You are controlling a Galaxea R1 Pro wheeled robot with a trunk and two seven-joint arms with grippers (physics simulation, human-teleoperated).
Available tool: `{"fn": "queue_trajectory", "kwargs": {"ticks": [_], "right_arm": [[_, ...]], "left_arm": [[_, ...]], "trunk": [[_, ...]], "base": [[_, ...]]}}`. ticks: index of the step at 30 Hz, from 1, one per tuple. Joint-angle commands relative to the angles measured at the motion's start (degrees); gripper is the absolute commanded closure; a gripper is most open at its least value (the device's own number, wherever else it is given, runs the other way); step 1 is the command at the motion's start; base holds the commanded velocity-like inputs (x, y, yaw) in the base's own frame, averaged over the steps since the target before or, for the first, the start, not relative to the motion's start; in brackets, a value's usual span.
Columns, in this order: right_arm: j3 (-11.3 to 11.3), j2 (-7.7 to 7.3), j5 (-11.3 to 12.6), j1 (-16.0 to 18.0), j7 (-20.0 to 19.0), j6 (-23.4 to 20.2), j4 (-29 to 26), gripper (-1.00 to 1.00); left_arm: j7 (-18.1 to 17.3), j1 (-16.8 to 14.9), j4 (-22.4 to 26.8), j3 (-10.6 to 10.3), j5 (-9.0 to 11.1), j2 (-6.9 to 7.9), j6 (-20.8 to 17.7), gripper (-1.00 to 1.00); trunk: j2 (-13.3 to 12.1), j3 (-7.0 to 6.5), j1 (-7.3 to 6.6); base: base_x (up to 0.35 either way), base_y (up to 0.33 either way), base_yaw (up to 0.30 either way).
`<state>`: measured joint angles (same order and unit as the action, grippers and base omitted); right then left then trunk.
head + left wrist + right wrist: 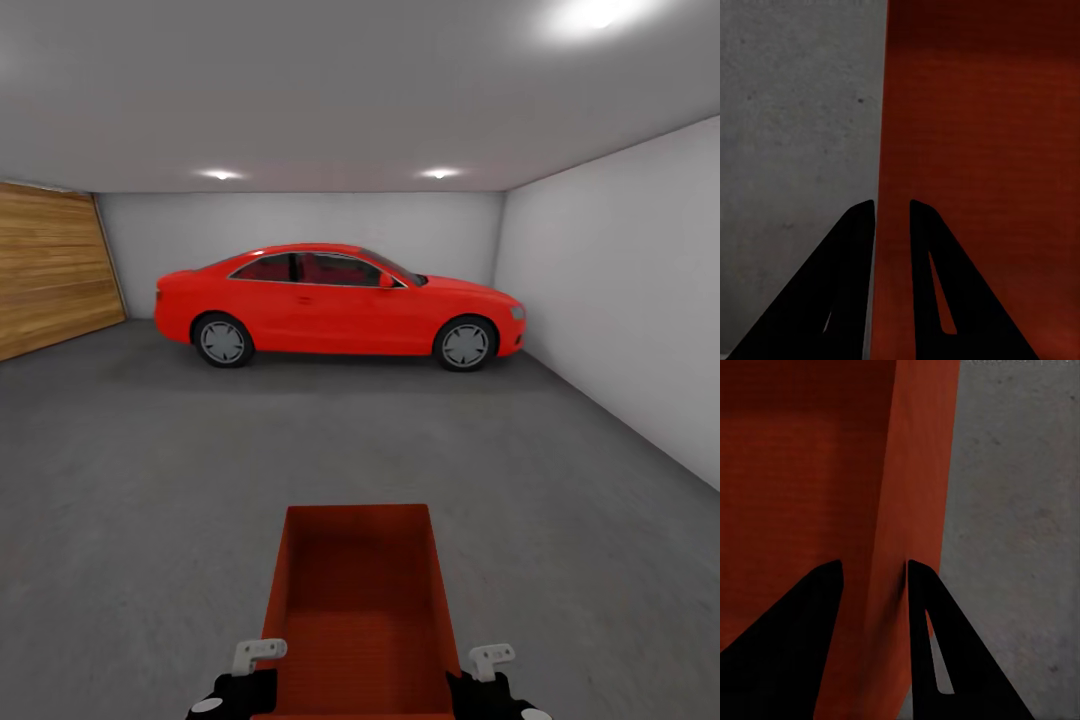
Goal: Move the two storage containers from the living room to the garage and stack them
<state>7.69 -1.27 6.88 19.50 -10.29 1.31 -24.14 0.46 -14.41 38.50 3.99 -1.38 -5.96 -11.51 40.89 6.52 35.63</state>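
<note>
Item one, nearest me: my left gripper (245, 680) and right gripper (497, 680), black matte bodies with pale brackets, sat at the bottom of the head view on either side of the storage container (355, 600). In the left wrist view the dark triangular fingers (847, 285) stood one on each side of the container's left wall (881, 150), pinching it. In the right wrist view the right fingers (934, 637) straddled and clamped the right wall (915, 510) likewise.

Item two: the container itself, an orange-red rectangular bin, lidless, smooth plastic, plain walls tapering slightly, its long axis running away from me. It was held between both grippers over the garage floor (130, 480); whether it touched the floor I could not tell.

Item three: the floor, dark grey, rough, speckled like concrete.

Item four, far: a glossy red coupe (340, 305) parked broadside before the white back wall (300, 215); a wood-plank door (50, 265) at left; round ceiling lights (220, 175).
</note>
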Motion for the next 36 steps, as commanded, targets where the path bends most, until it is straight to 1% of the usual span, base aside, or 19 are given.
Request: {"fn": "queue_trajectory", "kwargs": {"ticks": [1, 4, 7, 36], "right_arm": [[1.5, -0.13, 0.5, 0.0, -0.1, 0.2, 0.2, 1.00], [1.5, -0.14, 0.5, 0.0, -0.1, 0.1, 0.2, 1.00], [1.5, -0.14, 0.5, 0.0, -0.1, 0.2, 0.2, 1.00], [1.5, -0.13, 0.5, 0.0, -0.1, 0.1, 0.2, 1.00]], "left_arm": [[0.3, 0.0, 5.5, 0.0, -0.6, 0.51, -0.4, 1.00], [0.3, 0.0, 5.5, 0.0, -0.6, 0.51, -0.3, 1.00], [0.3, 0.0, 5.5, 0.0, -0.6, 0.51, -0.3, 1.00], [0.3, 0.0, 5.5, 0.0, -0.6, 0.51, -0.3, 1.00]], "trunk": [[0.1, 0.10, 0.04], [0.1, 0.10, 0.04], [0.1, 0.10, 0.04], [0.1, 0.10, 0.04]], "base": [[0.269, 0.000, 0.000], [0.243, 0.000, 0.000], [0.069, 0.000, 0.000], [0.002, 0.013, 0.000]]}}
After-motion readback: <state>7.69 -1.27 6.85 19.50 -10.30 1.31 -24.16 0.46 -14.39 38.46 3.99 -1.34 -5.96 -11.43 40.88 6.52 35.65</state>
